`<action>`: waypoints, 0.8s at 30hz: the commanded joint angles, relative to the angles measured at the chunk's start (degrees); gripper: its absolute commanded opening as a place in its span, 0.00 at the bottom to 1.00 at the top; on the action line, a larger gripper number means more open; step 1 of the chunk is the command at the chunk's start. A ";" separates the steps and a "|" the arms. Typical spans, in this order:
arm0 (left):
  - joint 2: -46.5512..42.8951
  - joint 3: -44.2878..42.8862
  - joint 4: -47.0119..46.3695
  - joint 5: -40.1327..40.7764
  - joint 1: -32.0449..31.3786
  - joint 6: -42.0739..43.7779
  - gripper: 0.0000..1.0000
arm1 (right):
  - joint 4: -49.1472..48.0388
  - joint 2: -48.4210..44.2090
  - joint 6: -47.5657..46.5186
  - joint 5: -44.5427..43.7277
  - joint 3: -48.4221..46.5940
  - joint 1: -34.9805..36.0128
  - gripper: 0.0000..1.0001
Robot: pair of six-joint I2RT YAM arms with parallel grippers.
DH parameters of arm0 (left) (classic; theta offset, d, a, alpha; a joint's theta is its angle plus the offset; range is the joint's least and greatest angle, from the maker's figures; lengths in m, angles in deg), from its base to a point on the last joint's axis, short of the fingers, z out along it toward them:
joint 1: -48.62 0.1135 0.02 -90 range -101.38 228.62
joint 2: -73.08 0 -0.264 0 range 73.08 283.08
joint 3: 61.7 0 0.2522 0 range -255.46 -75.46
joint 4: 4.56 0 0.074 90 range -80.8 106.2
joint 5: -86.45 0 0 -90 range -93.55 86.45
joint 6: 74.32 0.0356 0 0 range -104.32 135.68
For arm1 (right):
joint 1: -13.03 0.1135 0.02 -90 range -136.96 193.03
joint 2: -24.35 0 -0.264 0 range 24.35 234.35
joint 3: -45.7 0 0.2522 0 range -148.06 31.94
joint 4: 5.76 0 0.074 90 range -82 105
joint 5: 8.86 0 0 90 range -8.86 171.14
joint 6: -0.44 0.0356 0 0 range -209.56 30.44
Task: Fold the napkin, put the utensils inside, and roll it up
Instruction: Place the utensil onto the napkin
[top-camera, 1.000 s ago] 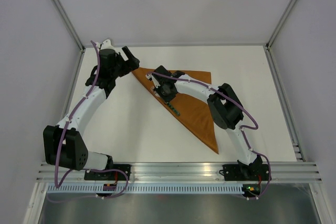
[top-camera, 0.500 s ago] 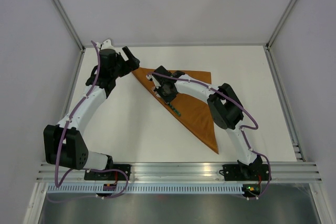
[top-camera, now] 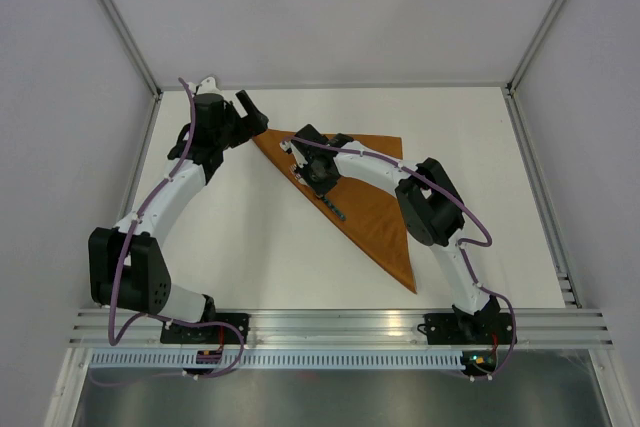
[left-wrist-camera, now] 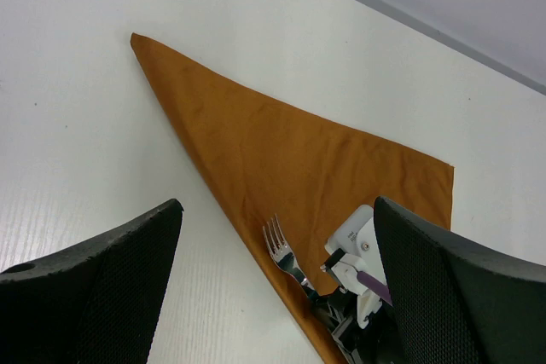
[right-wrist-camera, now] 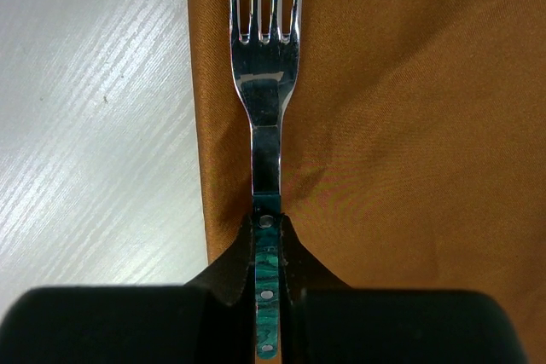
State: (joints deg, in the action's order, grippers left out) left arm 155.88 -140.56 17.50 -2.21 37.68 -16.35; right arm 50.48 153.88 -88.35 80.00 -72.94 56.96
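Little has shifted since a second ago: the left arm's elbow sits slightly farther up the worktop (top-camera: 250,237), while everything else lies as it did.

The fork (right-wrist-camera: 265,125) lies on the napkin (top-camera: 375,207) just inside its long folded edge, tines pointing toward the far-left corner. The right claw (right-wrist-camera: 267,240) is pinched narrow on the teal handle. The napkin is folded into a rust-brown triangle, flat on the worktop, its long edge running from that far corner down to a near tip on the right.

Only the right wrist view shows the grip itself. From above, the arm covers the claw and most of the handle shows. The left wrist view shows the tines and the far corner. The left claw (top-camera: 252,114) hangs near that corner with its fingers (left-wrist-camera: 111,287) spread wide and nothing between them.

The worktop is white with a faint grain, closed in by pale walls (top-camera: 330,17), with a metal rail (top-camera: 340,322) along the near edge.

The tine tips are cut off at the top of the right wrist view, and the handle's end sticks out past the claw. The left claw does not touch the cloth.
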 commanded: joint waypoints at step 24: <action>21.25 -5.03 -11.80 -4.06 6.81 -1.37 0.75 | 1.38 -15.70 -0.51 6.41 -1.99 -6.82 0.43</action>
State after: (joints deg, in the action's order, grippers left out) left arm 174.00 -142.29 11.10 -3.46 43.19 -16.44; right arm 50.92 145.01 -88.96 85.40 -72.35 53.74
